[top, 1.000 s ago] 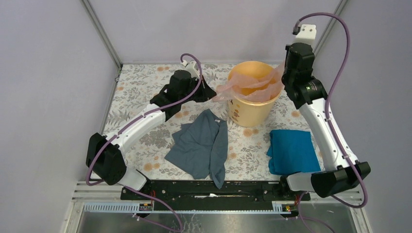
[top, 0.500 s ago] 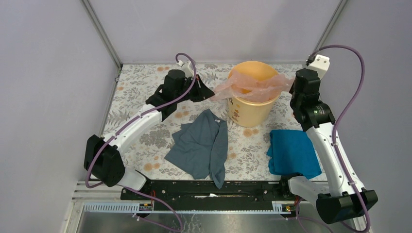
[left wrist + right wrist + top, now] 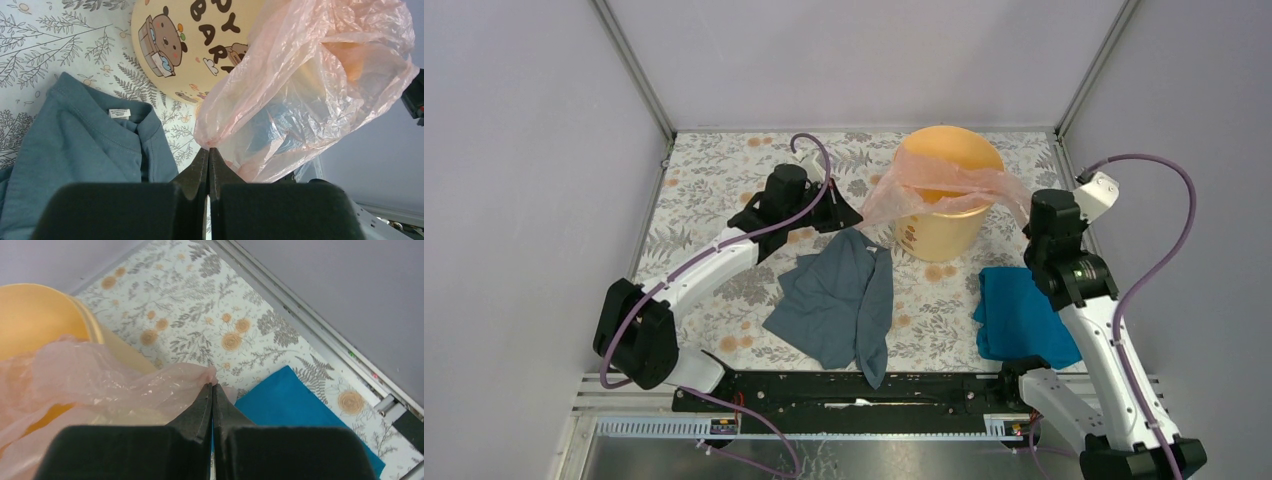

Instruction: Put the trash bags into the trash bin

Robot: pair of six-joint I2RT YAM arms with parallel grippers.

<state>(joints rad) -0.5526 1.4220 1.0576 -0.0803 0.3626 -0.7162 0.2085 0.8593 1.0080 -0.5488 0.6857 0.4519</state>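
The trash bin (image 3: 939, 232) is a round yellow-orange bucket with cream sides and cartoon prints, standing at the back middle of the table. The pale pink trash bag (image 3: 944, 180) is stretched across the bin's front rim, its left side hanging down outside the bin. My left gripper (image 3: 861, 214) is shut on the bag's left corner (image 3: 215, 135), well above the table, left of the bin (image 3: 175, 45). My right gripper (image 3: 1028, 217) is shut on the bag's right corner (image 3: 200, 376), just right of the bin (image 3: 35, 315).
A grey-blue shirt (image 3: 839, 300) lies crumpled in front of the bin, under my left gripper (image 3: 209, 149). A folded bright blue cloth (image 3: 1024, 315) lies at the right, below my right gripper (image 3: 212, 385). The enclosure walls and frame posts stand close behind and right.
My right gripper has swung from above the bin's right rim outward and down toward the near right, pulling the bag across the rim. My left gripper moved slightly nearer and lower with its corner.
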